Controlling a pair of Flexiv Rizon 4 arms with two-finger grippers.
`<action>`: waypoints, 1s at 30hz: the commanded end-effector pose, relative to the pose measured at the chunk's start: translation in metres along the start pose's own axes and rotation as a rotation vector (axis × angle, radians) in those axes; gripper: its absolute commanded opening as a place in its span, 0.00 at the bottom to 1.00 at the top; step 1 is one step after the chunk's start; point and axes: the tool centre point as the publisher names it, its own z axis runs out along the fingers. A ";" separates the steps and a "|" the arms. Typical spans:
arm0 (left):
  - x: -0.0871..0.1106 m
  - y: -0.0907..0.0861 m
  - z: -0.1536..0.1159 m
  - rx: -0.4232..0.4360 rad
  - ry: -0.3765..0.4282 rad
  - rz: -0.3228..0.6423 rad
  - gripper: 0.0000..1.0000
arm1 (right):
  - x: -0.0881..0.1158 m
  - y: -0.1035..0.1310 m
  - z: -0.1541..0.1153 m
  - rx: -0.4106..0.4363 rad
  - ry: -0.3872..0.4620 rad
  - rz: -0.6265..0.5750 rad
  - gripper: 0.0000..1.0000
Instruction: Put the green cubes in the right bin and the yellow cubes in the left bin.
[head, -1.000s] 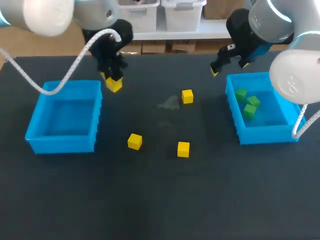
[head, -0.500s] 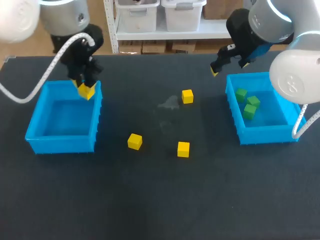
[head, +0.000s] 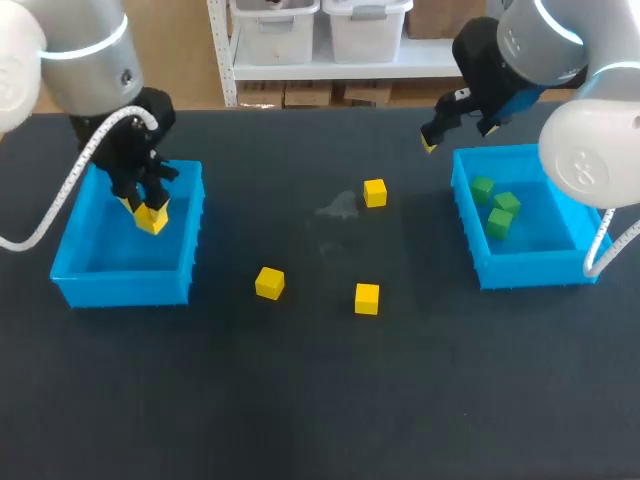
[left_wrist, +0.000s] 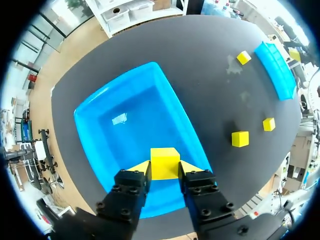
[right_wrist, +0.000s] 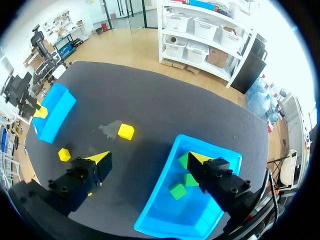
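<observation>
So the left gripper (left_wrist: 165, 169) is clenched on a yellow cube (head: 152, 218), hanging over the inside of the left bin (head: 70, 282), toward its back wall. 3 more yellow cubes are loose on the table (head: 300, 400), all to the right of that bin: one (head: 269, 283) near its front-right corner, one (head: 367, 298) further out, and one (head: 375, 192) further out & toward the back. The right bin (head: 520, 272) sits way across from the left bin w/ 3 green cubes (head: 499, 222) inside. The right gripper (right_wrist: 150, 161) is spread wide, holding nothing, well apart from the left bin.
</observation>
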 end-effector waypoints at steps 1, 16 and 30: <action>0.002 0.000 0.000 0.001 -0.012 0.000 1.00 | 0.000 0.000 0.000 0.000 0.000 0.000 1.00; -0.037 -0.010 -0.018 0.012 -0.082 0.102 1.00 | 0.000 0.000 0.000 0.000 0.000 0.000 1.00; -0.092 -0.052 -0.047 0.047 -0.138 0.358 1.00 | 0.000 0.000 0.000 0.000 0.000 0.000 1.00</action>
